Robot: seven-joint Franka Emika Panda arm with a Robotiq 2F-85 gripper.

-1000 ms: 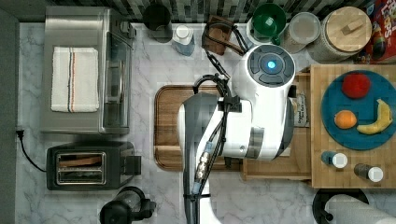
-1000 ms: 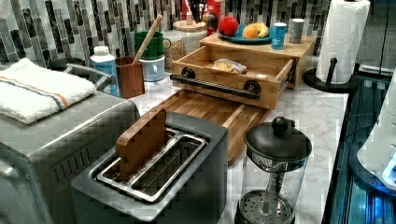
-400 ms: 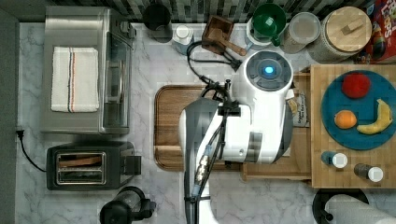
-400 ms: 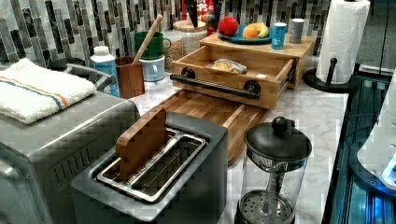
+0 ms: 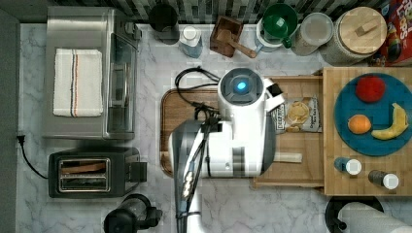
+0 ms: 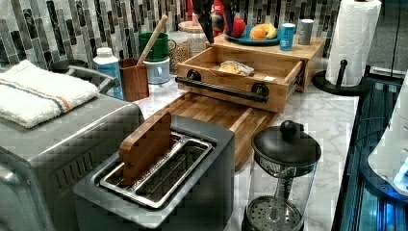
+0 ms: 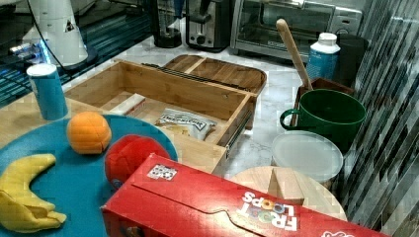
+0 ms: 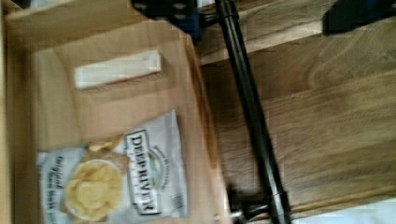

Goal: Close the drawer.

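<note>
Marble tabletop (image 5: pixel 301 208) carries the open drawer (image 6: pixel 250 72); the claw (image 6: pixel 215 21), fingers apart and empty, hangs above it and should drop before the handle (image 8: pixel 252 116), pushing squarely inward.

The drawer (image 6: pixel 243 72) is pale, matt bamboo wood with a smooth black metal bar handle (image 8: pixel 252 116). Inside lies a glossy, crinkled foil chip bag (image 8: pixel 119 179). At its 6 o'clock in the left view, the tray (image 6: pixel 216 118) is darker, grained wood.
</note>
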